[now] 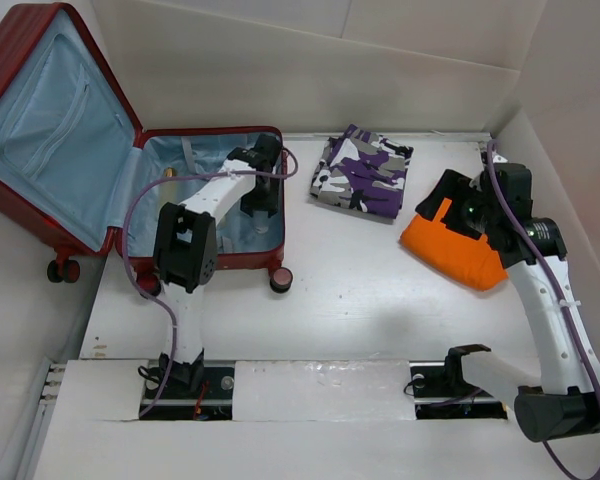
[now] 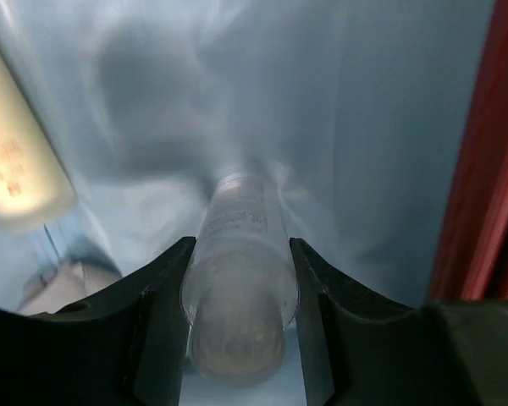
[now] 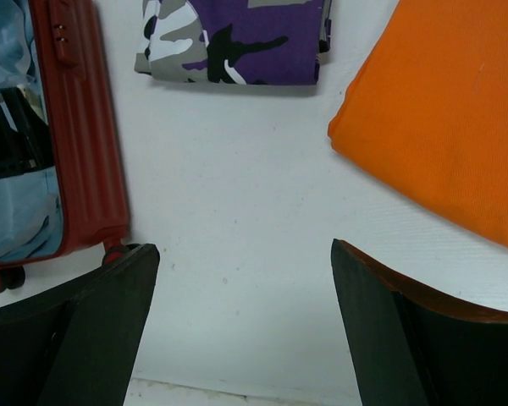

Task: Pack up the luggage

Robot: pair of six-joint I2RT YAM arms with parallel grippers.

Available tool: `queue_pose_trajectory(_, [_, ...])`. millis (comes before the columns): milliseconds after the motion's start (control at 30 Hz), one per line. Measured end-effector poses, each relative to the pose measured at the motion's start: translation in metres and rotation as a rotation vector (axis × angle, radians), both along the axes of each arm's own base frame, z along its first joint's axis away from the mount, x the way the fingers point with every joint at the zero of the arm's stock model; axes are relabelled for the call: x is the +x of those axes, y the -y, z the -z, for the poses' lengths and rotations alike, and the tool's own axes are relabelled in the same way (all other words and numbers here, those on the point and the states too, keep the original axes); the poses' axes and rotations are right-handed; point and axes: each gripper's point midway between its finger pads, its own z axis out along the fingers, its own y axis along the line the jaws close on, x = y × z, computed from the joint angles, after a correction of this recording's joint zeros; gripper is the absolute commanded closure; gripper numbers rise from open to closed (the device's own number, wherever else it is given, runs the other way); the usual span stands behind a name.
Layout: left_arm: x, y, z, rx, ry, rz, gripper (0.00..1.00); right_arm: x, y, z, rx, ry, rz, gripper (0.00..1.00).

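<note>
The dark-red luggage [image 1: 208,263] lies open at the back left, its lid leaning up and its light-blue lining showing; its edge also shows in the right wrist view [image 3: 80,144]. My left gripper [image 1: 260,214] reaches down into the lower half and is shut on a clear plastic bottle [image 2: 237,271], one finger on each side, just over the lining. My right gripper [image 1: 450,208] is open and empty, hovering over the table [image 3: 237,211] by the left edge of a folded orange cloth [image 1: 458,252], which also shows in the right wrist view [image 3: 440,127].
A folded purple, white and grey camouflage cloth [image 1: 363,172] lies on the table right of the luggage and shows in the right wrist view [image 3: 233,38]. A cream-coloured bottle [image 2: 17,169] lies in the luggage left of my left gripper. White walls enclose the table.
</note>
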Motion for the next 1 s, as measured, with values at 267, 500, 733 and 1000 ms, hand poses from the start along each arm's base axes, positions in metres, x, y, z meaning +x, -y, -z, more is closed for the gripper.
queue_pose_trajectory(267, [0.039,-0.006,0.0,-0.049,0.043,-0.039,0.44,0.0,-0.001,0.0,0.0,0.002,-0.004,0.11])
queue_pose_trajectory(500, [0.049,-0.012,0.014,-0.042,0.031,-0.057,0.25,0.0,-0.001,0.0,0.0,0.0,-0.003,0.11])
queue_pose_trajectory(733, [0.054,-0.011,0.012,-0.049,0.047,-0.063,0.24,0.001,-0.001,0.002,-0.002,-0.005,-0.002,0.11])
queue_pose_trajectory(1000, [0.073,-0.004,-0.049,-0.112,0.185,-0.09,0.19,0.003,-0.001,0.004,-0.003,-0.012,-0.002,0.11])
